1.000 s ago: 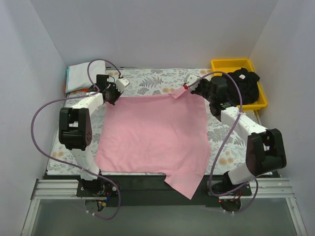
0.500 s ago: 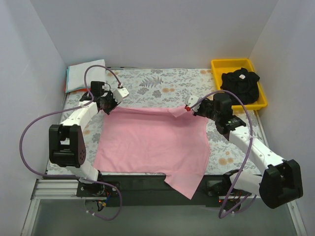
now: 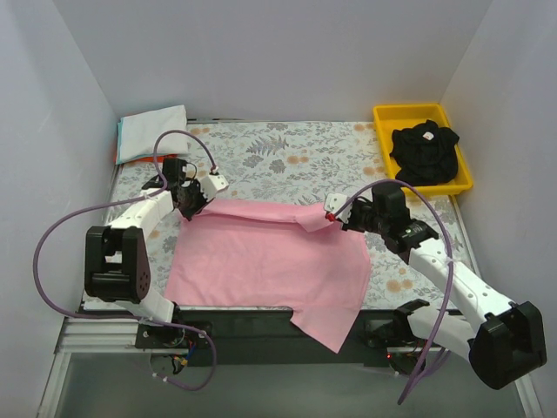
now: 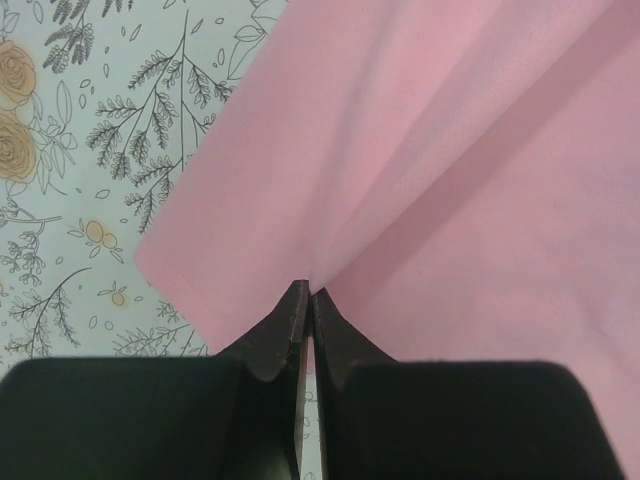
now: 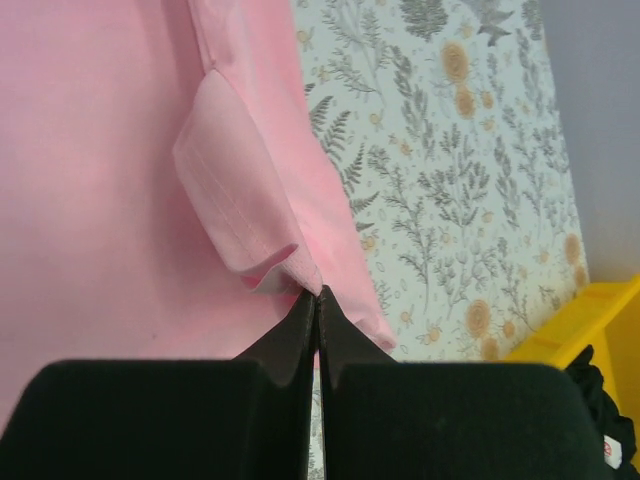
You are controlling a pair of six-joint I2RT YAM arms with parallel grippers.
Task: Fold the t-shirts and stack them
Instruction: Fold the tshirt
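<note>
The pink shirt (image 3: 270, 261) lies spread over the near half of the floral cloth (image 3: 287, 144), with 1 corner hanging off the near table edge. Its far edge is raised at both ends, and each end is pinched in a gripper.

The left gripper (image 3: 193, 202) is clamped on the far left corner, its forearm reaching out and inward from the left. The right gripper (image 3: 333, 215) is clamped on the far right corner, its arm stretched low across the right side and pointing left.

Compared with 1 s ago, both grippers have drawn back toward the bases, and the shirt's far edge has come with them, baring more floral cloth behind it.

The left wrist view shows the fingertips pressed together on a pleat of pink shirt (image 4: 450, 180), with folds fanning out from the pinch. The right wrist view shows a doubled-over cuff (image 5: 235, 190) just beyond the closed tips, which the top view only hints at.

A black shirt (image 3: 424, 152) sits heaped in the yellow tray (image 3: 409, 113) at the far right. The folded shirts (image 3: 152, 135) are stacked at the far left.
</note>
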